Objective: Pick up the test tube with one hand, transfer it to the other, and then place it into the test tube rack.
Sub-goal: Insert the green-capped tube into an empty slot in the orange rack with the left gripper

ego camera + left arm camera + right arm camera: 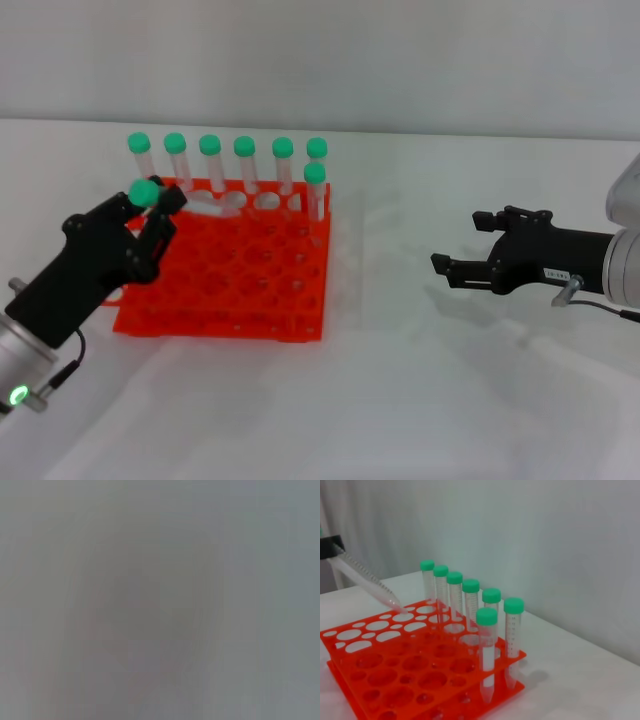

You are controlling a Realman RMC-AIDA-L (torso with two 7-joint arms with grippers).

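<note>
The left claw (158,205) is closed on the test tube (367,582), gripping it just below the green cap and holding it over the far-left part of the test tube rack (225,290). In the right wrist view the tube hangs at a marked slant, its tapered tip just above, or possibly touching, a hole in the rack's top tier; contact cannot be confirmed from this angle, and the left wrist view shows only a blank grey field. Primary risk: the tube is tilted, not upright, so a straight descent would drive the tip against the web between holes or the hole rim. The consequence would be the tube pivoting in the grip, slipping out, or pushing the light rack across the tabletop (450,400). Secondary risk: the upper and lower tiers must both be cleared; a slanted tube may pass the top hole and jam against the lower tier. Third risk: seven seated tubes (245,160) stand along the far row and the right corner; a wide swing of the left claw toward the back could strike them. Further right, the right claw (465,245) hovers above bare tabletop, well apart from the rack, with its fingers spread and nothing held; it presents no collision hazard where it is.
</note>
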